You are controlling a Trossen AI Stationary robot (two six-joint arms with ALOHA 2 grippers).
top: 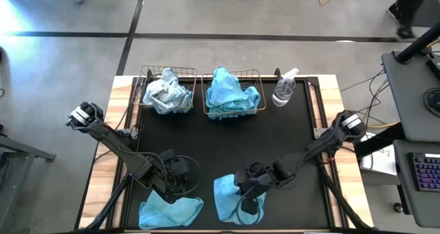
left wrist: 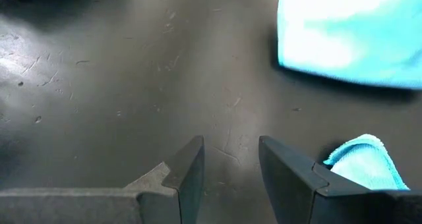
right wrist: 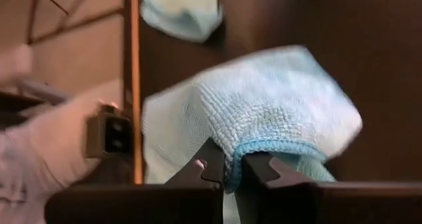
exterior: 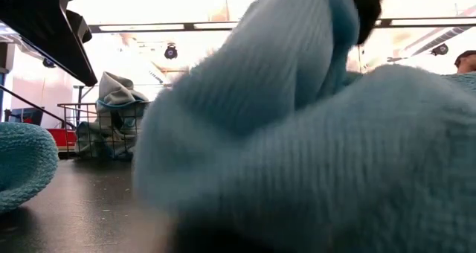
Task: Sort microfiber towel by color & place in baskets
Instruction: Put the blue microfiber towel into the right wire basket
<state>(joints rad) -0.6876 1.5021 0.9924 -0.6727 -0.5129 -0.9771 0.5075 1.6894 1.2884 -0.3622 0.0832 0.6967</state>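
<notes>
Now: right gripper (right wrist: 229,168) pinches turquoise towel (top: 234,196) at desk (top: 275,137) front | left gripper (left wrist: 231,165) released, empty | lift clear, carry to turquoise basket (top: 256,74).

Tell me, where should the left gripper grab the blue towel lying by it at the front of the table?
Probably from straight above, pinching a raised fold near the middle of the turquoise towel. It lies crumpled and low on the table, so flat edges offer little. The left gripper is open, empty, beside it.

Robotics lab: concrete floor (top: 69,62), desk with keyboard (top: 427,172), cables (top: 375,89).
</notes>
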